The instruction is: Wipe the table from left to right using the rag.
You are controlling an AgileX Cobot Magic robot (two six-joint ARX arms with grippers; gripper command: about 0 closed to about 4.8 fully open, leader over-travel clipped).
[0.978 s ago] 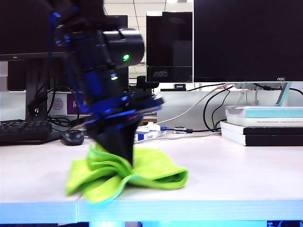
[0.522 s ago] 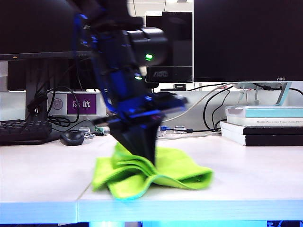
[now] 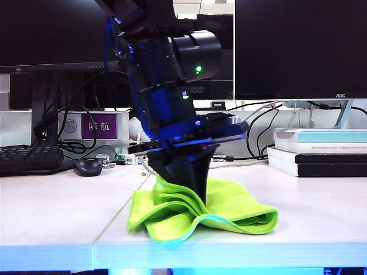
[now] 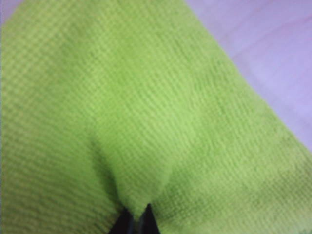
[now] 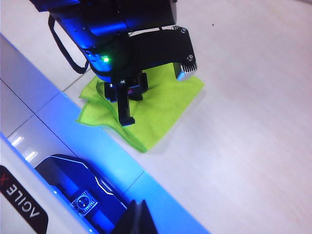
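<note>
The neon yellow-green rag (image 3: 235,213) lies bunched on the white table (image 3: 321,206), near its front edge and just right of the panel seam. My left gripper (image 3: 194,192) points down into the rag's raised folds and is shut on them, pressing the cloth to the table. In the left wrist view the rag (image 4: 146,112) fills the picture, pinched between the dark fingertips of the left gripper (image 4: 138,222). The right wrist view looks down on the rag (image 5: 168,105), the left gripper (image 5: 126,116) and the table (image 5: 243,97). My right gripper (image 5: 140,215) hangs over the front edge, shut and holding nothing.
Stacked books (image 3: 318,152) lie at the back right. A mouse (image 3: 87,166) and a keyboard (image 3: 28,157) sit at the back left. Monitors (image 3: 298,46) and loose cables (image 3: 252,134) line the back. The robot's base (image 5: 73,200) is below the front edge.
My left gripper has dragged the rag to the right along the table's front, across the panel seam. It has stayed shut on the cloth.
</note>
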